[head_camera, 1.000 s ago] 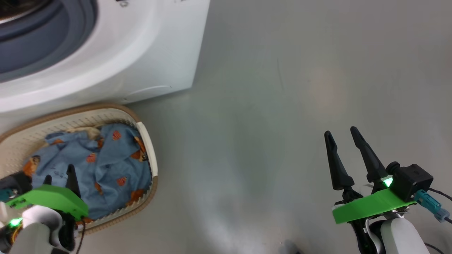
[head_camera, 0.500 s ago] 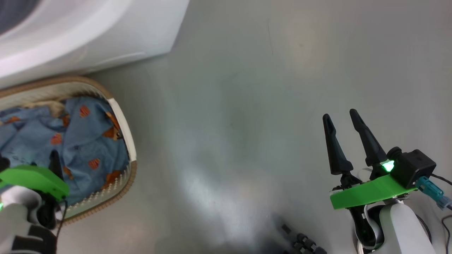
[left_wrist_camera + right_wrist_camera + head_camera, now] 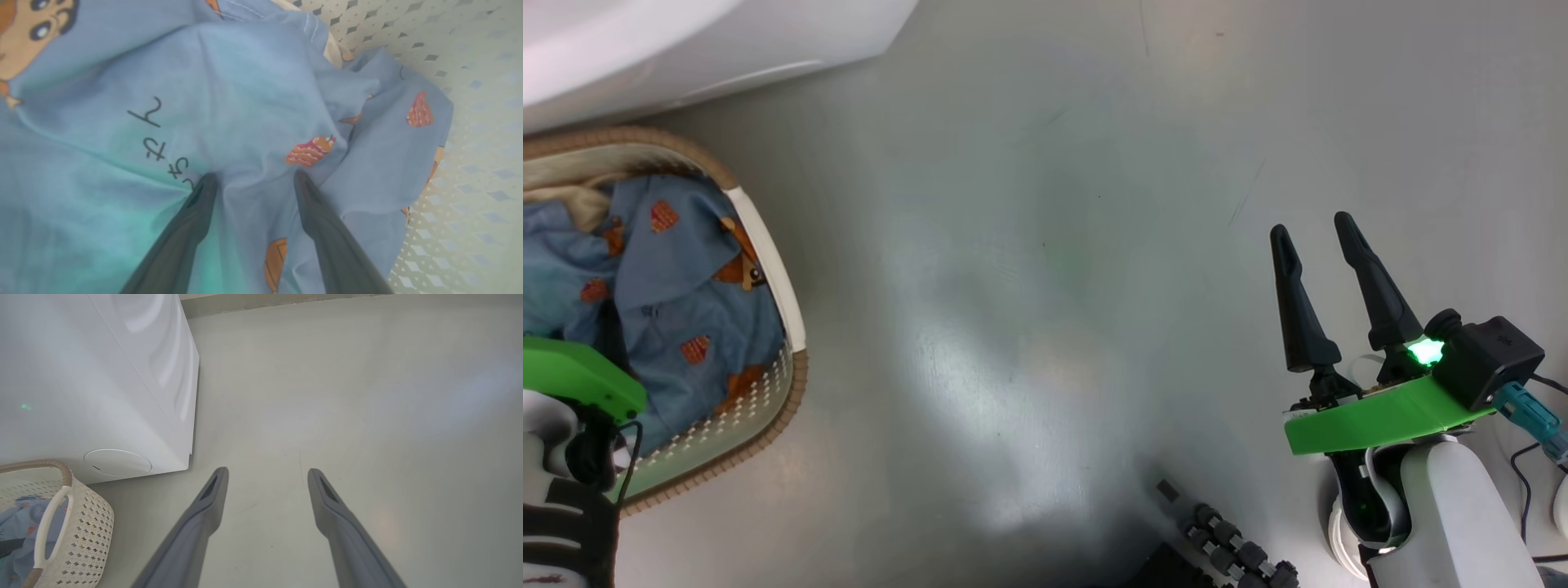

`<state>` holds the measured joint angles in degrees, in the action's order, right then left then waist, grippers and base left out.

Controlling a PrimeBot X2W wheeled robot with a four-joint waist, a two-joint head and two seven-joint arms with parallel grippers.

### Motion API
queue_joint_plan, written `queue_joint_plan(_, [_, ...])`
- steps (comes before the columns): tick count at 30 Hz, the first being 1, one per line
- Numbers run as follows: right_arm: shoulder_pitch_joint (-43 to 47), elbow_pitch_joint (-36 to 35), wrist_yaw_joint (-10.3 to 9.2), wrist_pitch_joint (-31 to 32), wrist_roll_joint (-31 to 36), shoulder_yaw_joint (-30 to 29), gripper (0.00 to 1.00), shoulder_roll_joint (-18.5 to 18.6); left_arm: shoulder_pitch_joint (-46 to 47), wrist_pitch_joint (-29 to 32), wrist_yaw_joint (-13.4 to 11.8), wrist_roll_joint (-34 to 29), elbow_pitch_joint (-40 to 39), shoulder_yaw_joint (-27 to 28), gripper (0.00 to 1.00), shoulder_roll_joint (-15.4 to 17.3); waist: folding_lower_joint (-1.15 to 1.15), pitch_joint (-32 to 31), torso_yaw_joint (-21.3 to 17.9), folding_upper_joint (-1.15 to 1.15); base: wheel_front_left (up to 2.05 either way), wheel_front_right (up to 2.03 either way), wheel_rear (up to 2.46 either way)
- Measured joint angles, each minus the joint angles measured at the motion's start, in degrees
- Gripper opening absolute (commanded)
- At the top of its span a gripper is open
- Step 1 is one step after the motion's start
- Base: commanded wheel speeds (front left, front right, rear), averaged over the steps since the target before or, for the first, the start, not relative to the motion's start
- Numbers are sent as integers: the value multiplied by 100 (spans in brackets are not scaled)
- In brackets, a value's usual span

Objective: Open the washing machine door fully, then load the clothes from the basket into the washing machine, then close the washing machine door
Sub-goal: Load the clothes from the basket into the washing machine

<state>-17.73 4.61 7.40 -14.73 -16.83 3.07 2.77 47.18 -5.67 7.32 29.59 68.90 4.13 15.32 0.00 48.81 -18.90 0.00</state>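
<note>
Left gripper (image 3: 253,176) down in the clothes (image 3: 261,81)
I've got its jaws spread, tips on fabric; right gripper (image 3: 1313,227) spread too, over the floor (image 3: 1045,245).

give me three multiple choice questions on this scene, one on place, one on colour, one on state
1. Where do the clothes lie? A in the basket B on the floor C in the drum
2. Main fabric colour? A red B light blue C black
3. The left hand is? A shut on cloth B open, tips on the clothes C open over bare floor
Answers: 1 A, perforated walls surround them; 2 B, blue with orange prints; 3 B, fingers apart, cloth between.
</note>
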Motion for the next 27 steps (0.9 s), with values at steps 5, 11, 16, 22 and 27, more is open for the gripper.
queue_joint_plan(5, [-1, -27, 0, 0, -1, 8, 100, -4, 143, -37, -10, -53, 127, -122, 100, 19, 0, 105, -16, 0, 0, 0, 0])
queue_joint_plan(11, [-12, -92, 0, 0, -3, -5, 100, -3, 302, -31, -109, -164, 240, -297, 100, 29, 0, 225, -64, 0, 0, 0, 0])
queue_joint_plan(16, [-16, -115, 0, 0, -3, -29, 100, 3, 369, -46, -179, -274, 326, -410, 0, 5, 0, 263, -95, 0, 0, 0, 0])
queue_joint_plan(22, [-16, -121, 0, 0, -2, -48, 100, 22, 369, -216, -177, -272, 365, -460, 0, -19, 0, 238, -63, 0, 0, 0, 0])
queue_joint_plan(27, [-16, -111, 0, 0, 0, -49, 100, 60, 335, -523, -143, -246, 386, -461, 0, -194, 0, 81, 26, 0, 0, 0, 0])
